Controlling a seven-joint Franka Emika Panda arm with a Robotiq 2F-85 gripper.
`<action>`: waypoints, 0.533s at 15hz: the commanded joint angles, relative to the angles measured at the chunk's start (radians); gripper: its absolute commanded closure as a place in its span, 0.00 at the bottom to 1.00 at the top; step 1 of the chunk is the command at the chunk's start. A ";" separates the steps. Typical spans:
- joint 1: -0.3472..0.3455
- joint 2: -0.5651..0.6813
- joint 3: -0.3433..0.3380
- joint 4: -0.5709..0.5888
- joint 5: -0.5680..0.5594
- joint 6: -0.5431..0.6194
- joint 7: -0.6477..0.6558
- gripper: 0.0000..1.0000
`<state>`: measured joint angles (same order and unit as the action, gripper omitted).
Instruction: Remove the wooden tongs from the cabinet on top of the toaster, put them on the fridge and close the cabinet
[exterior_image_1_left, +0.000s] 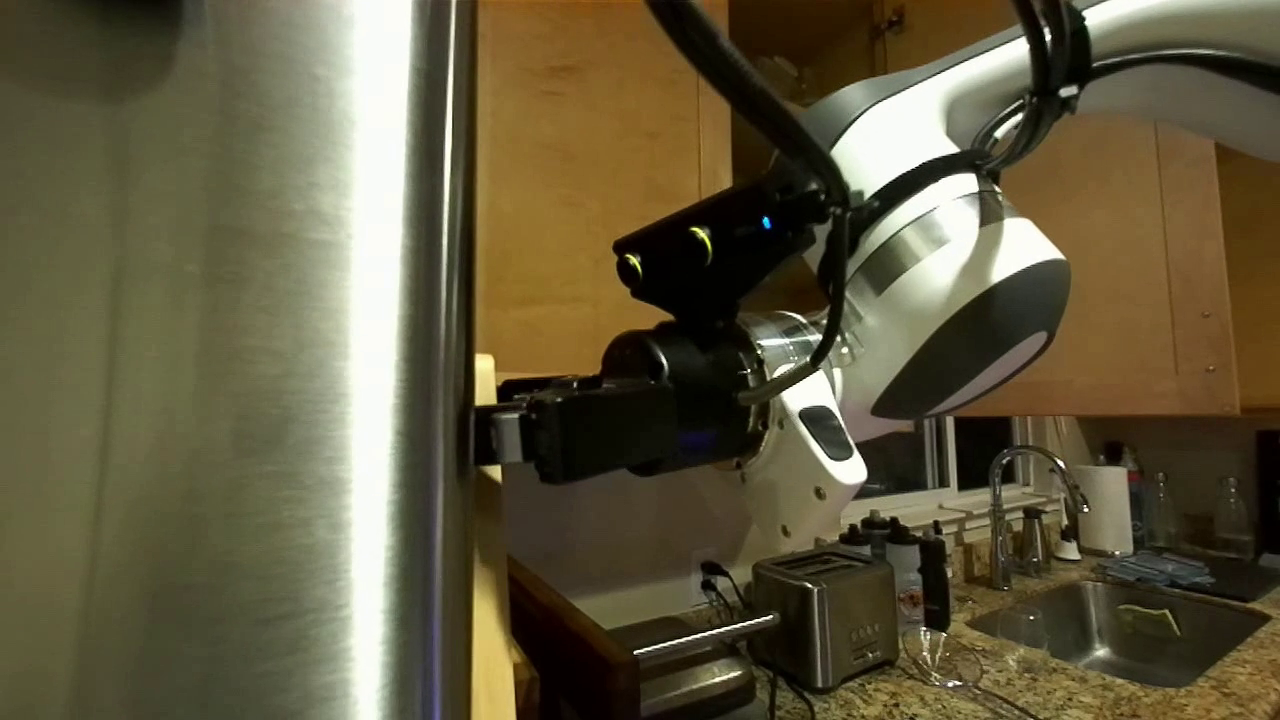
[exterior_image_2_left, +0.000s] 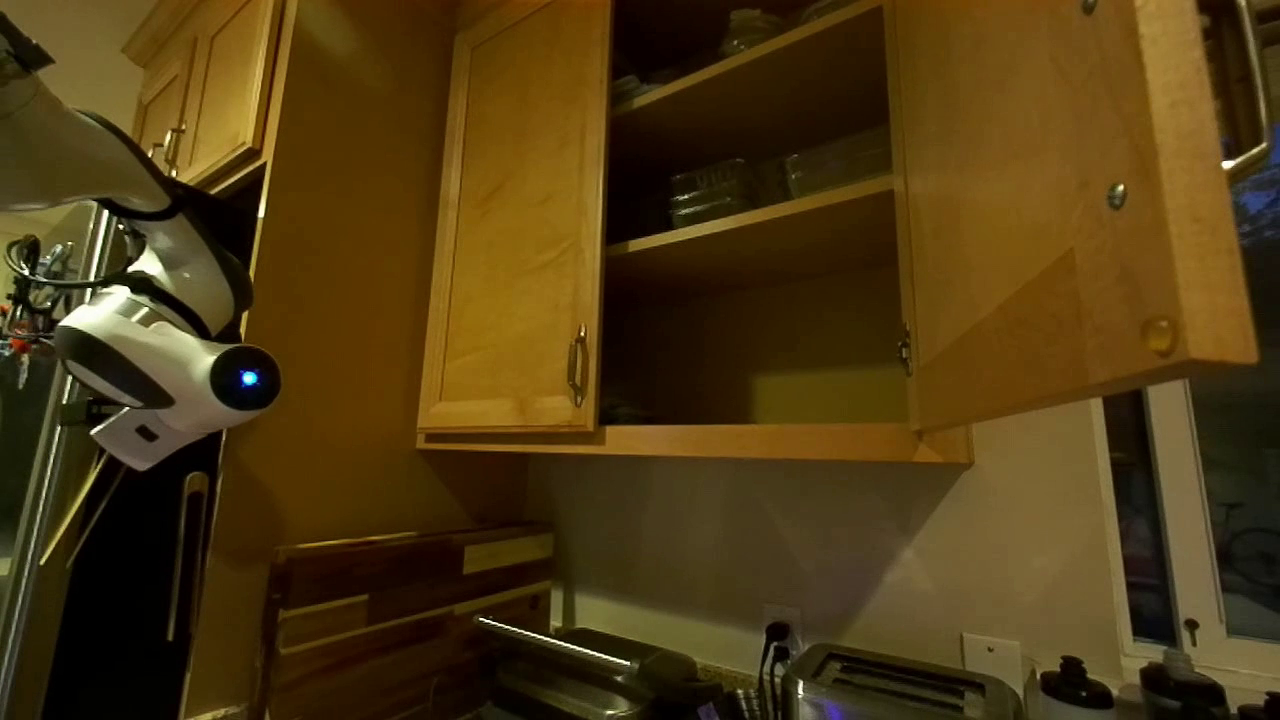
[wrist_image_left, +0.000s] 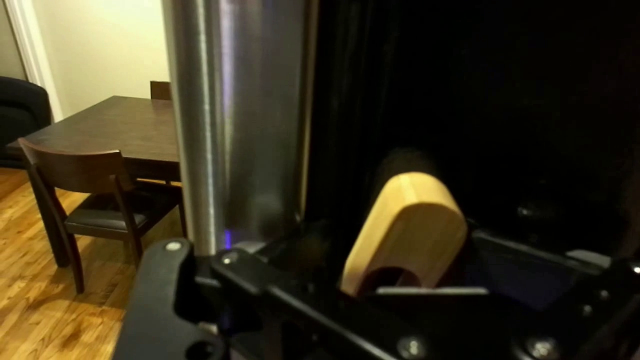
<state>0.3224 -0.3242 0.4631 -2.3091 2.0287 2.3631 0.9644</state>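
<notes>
The two fingers (exterior_image_1_left: 508, 438) of the black metal gripper (exterior_image_1_left: 497, 415) stand spread, one on each side of the pale wooden tongs (wrist_image_left: 410, 225) with a rounded head; in the wrist view a dark gap shows between one finger and the wood, while on the other side I cannot tell whether they touch. The tongs are right up beside the tall brushed stainless-steel fridge (exterior_image_1_left: 250, 360), and in an exterior view their slim pale slats (exterior_image_2_left: 72, 508) slant downwards; whether anything but the fingers supports them is hidden. Beyond the white robot arm (exterior_image_2_left: 180, 372), the honey-coloured wooden wall cabinet (exterior_image_2_left: 740, 440) has one wooden door (exterior_image_2_left: 1040, 220) swung wide open, above the boxy brushed-steel toaster (exterior_image_2_left: 890, 690). I judge the step in hand to be letting go of the tongs at the fridge, with the cabinet yet to be closed. The next move calls for making sure that the tongs hold by themselves, then a straight withdrawal along the line of the fingers, so that neither catches the wood and drags it off. After that, the arm would need to reach the open door's outer face and push it shut.
</notes>
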 joint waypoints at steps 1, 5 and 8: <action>0.055 0.045 0.020 0.046 -0.028 0.014 0.018 0.00; 0.040 -0.011 -0.017 0.006 -0.040 0.009 0.016 0.00; 0.028 -0.076 -0.051 -0.042 -0.056 0.011 0.030 0.00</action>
<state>0.3342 -0.3393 0.4493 -2.3176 1.9945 2.3632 0.9644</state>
